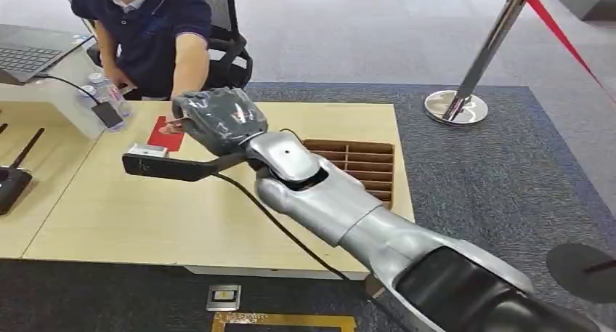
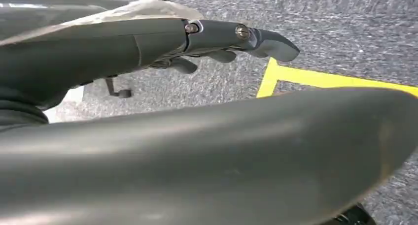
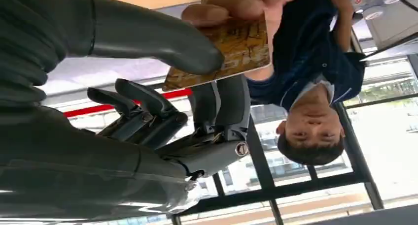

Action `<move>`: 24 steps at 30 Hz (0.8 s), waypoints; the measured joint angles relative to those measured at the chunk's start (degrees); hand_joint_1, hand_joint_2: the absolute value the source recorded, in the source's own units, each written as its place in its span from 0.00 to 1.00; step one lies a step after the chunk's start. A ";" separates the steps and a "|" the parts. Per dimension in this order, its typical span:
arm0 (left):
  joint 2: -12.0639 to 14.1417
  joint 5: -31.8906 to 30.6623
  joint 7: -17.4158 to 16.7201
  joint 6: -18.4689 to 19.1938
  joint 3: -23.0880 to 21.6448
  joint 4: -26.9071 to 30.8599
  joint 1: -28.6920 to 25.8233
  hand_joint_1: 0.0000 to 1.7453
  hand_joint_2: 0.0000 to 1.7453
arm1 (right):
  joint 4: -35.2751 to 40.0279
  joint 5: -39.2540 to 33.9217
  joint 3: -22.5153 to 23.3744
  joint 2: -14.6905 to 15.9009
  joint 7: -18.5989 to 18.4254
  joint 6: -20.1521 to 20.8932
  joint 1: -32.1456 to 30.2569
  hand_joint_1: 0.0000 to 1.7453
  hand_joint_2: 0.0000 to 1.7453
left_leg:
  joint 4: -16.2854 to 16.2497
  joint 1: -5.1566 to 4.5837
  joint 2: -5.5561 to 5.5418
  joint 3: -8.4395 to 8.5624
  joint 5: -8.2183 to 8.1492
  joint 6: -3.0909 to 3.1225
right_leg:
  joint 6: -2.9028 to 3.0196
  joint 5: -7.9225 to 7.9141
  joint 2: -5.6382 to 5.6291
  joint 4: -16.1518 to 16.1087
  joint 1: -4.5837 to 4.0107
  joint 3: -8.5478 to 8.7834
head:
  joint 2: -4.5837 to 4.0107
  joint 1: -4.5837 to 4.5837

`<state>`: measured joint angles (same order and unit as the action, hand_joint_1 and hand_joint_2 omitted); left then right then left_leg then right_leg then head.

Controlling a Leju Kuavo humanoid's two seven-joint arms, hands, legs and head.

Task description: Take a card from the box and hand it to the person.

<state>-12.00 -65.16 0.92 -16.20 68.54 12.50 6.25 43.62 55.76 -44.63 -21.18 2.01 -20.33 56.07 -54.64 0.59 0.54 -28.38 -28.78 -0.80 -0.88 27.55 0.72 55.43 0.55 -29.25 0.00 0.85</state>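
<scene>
The robot's grey-covered right hand point(image 3: 162, 87), reached across the pale wooden tabletop point(image 1: 181, 216), pinches a gold-brown patterned card point(image 3: 231, 50) between thumb and dark fingers point(image 3: 226, 107). The seated person's hand point(image 3: 241, 3) already grips the card's far edge, its long axis running between both. The slotted brown wooden box point(image 1: 363, 165) sits behind; the left hand point(image 2: 222, 43), hanging over grey carpet, is open.

Right hand partly blocks person's hand point(image 1: 171, 126)

A light wooden table point(image 1: 181, 216) stands on dark grey carpet point(image 1: 494, 172) and carries a brown slotted box point(image 1: 363, 165) at its right edge. Well left of the box, near the far edge, lies a red flat piece point(image 1: 163, 134). Left of that, on an adjoining surface, sit a dark phone point(image 1: 107, 115), small bottles point(image 1: 109, 92) and a laptop point(image 1: 29, 52).
</scene>
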 joint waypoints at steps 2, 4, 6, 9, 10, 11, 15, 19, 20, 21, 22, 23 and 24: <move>0.00 -0.50 0.37 0.13 -0.02 0.00 -0.05 0.00 0.00 | -0.63 2.38 1.09 0.18 0.26 -0.50 -0.11 1.00 1.00 | 0.00 0.00 0.00 0.01 0.00 0.00 | 0.00 0.00 0.00 -0.01 0.00 0.00 | 0.00 -0.02; 0.02 -1.18 0.61 0.46 -0.13 0.00 -0.07 0.00 0.00 | -0.96 5.14 2.55 0.41 0.48 -0.65 -0.60 0.38 1.00 | 0.00 0.00 0.00 0.00 0.00 0.00 | 0.00 0.00 0.00 -0.01 0.00 0.00 | 0.00 0.00; 0.07 -1.44 0.68 0.70 -0.22 0.00 -0.09 0.00 0.00 | -1.24 6.93 4.29 0.63 0.52 -0.63 -1.26 0.00 1.00 | 0.00 0.00 0.00 0.00 0.00 0.00 | 0.00 0.00 0.00 0.00 0.00 0.01 | 0.00 -0.02; 0.15 -1.97 0.70 1.20 -0.33 0.00 -0.14 0.00 0.00 | -1.33 7.65 6.47 0.92 0.59 -0.63 -2.05 0.00 0.00 | 0.00 0.00 0.01 0.01 0.00 0.00 | 0.01 -0.01 0.00 0.00 0.00 0.01 | 0.00 -0.02; 0.17 -2.05 0.70 1.20 -0.37 0.00 -0.15 0.00 0.00 | -1.33 8.35 7.08 1.01 0.33 -0.72 -2.29 0.00 0.00 | 0.00 0.00 0.00 0.01 0.00 0.00 | 0.01 -0.01 0.00 0.00 0.00 0.00 | 0.00 -0.04; 0.17 -2.14 0.72 1.20 -0.42 0.00 -0.16 0.00 0.00 | -1.33 8.63 7.54 1.07 -0.15 -0.91 -2.49 0.00 0.00 | 0.00 0.00 0.00 0.01 0.00 0.00 | 0.01 -0.01 0.00 0.00 0.00 0.00 | 0.00 -0.02; 0.22 -2.36 0.94 1.20 -0.52 0.00 -0.17 0.00 0.00 | 0.09 10.27 10.46 1.53 -0.27 -1.68 -4.09 0.00 0.00 | 0.00 0.00 0.00 0.00 0.00 0.00 | 0.01 0.00 0.00 0.00 0.00 0.00 | 0.00 -0.02; 0.24 -2.34 0.96 1.20 -0.52 0.00 -0.18 0.00 0.00 | 3.08 9.18 13.15 2.05 1.26 -1.60 -6.33 0.00 0.00 | 0.00 0.00 0.00 0.00 0.00 0.00 | 0.01 0.00 0.00 -0.01 0.00 0.00 | 0.00 0.00; 0.24 -2.18 0.92 1.20 -0.52 0.00 -0.17 0.00 0.00 | 3.96 8.52 13.73 2.16 1.92 -1.37 -7.00 0.00 0.00 | 0.00 0.00 0.00 0.01 0.00 0.00 | 0.01 0.00 0.00 -0.01 0.00 0.00 | 0.00 0.00; 0.24 -2.01 0.87 1.20 -0.52 0.00 -0.16 0.00 0.00 | 4.99 7.93 14.25 2.30 2.49 -1.13 -7.71 0.00 0.00 | 0.00 0.00 0.00 0.00 0.00 0.00 | 0.01 0.00 0.00 -0.01 0.00 0.00 | 0.00 0.00; 0.24 -1.88 0.87 1.20 -0.52 0.00 -0.16 0.00 0.00 | 6.21 7.47 14.69 2.47 2.91 -0.92 -8.41 0.00 0.00 | 0.00 0.00 0.00 0.00 0.00 0.00 | 0.01 0.00 0.00 -0.01 0.00 0.00 | 0.00 0.00; 0.26 -1.66 0.87 1.18 -0.52 0.00 -0.17 0.00 0.00 | 7.34 6.93 15.05 2.64 3.40 -0.65 -9.05 0.00 0.00 | 0.00 0.00 0.00 0.01 0.00 0.00 | 0.01 0.00 0.00 -0.01 0.00 0.00 | 0.00 0.00; 0.24 -1.24 0.87 1.07 -0.52 0.02 -0.16 0.00 0.00 | 8.49 6.24 15.47 2.78 3.95 -0.52 -9.79 0.00 0.00 | 0.00 0.00 0.00 0.01 0.00 0.00 | 0.01 0.00 0.00 -0.01 0.00 0.00 | 0.00 0.00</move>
<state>-11.76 -66.40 1.79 -15.13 68.02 12.52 6.08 52.11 62.01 -29.16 -18.40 5.96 -20.85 46.27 -54.64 0.58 0.55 -28.38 -28.78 -0.80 -0.87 27.55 0.72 55.42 0.56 -29.25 0.00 0.85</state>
